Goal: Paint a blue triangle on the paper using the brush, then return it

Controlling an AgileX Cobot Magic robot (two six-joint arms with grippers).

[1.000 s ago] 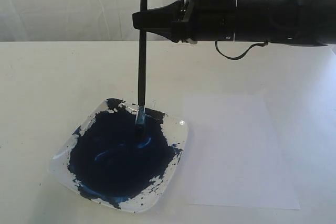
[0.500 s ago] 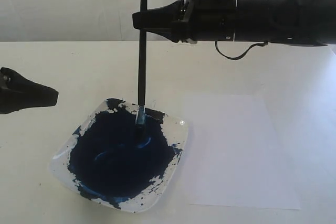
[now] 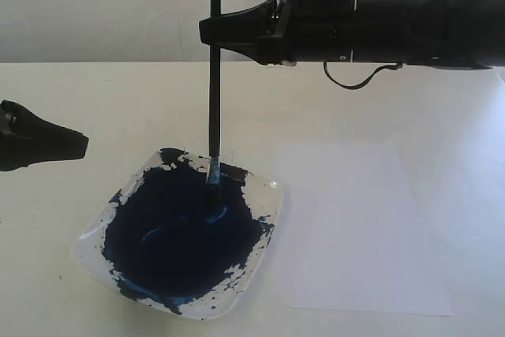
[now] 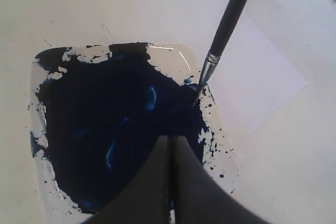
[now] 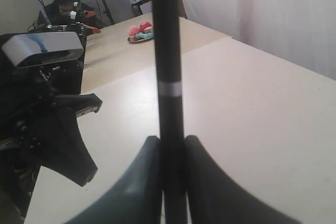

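Dark-blue paint [image 3: 185,234] fills most of the clear plate [image 3: 272,195], the item nearest you in the exterior view; the plate's rim and corners are bare or only spattered. Just beside the plate, on your right arm's side, lies the paper [image 3: 355,226]. It is flat on the cream table [image 3: 95,92] and entirely white, with no stroke of the blue triangle laid down.

Above the far edge of the pool stands the brush [image 3: 213,100], close to upright. Its silvery ferrule is just over the plate and its bristles meet the paint at the pool's margin. The right gripper [image 3: 217,31] reaches in level from the right and clamps the black handle well above the ferrule. In the right wrist view the handle runs straight up between the two fingers [image 5: 197,182], pinched from both sides.

The left gripper [image 3: 75,144] hangs well above the table to the left of the plate and apart from it. The left wrist view shows its jaws pressed together with nothing between them.

Judged from this, you are at the paint-loading step. All three sides of the triangle remain to be painted, and after that the brush must be returned. The next move would be to lift the loaded tip clear of the plate and carry it across to the sheet, and a heavily loaded tip may drip on the way.
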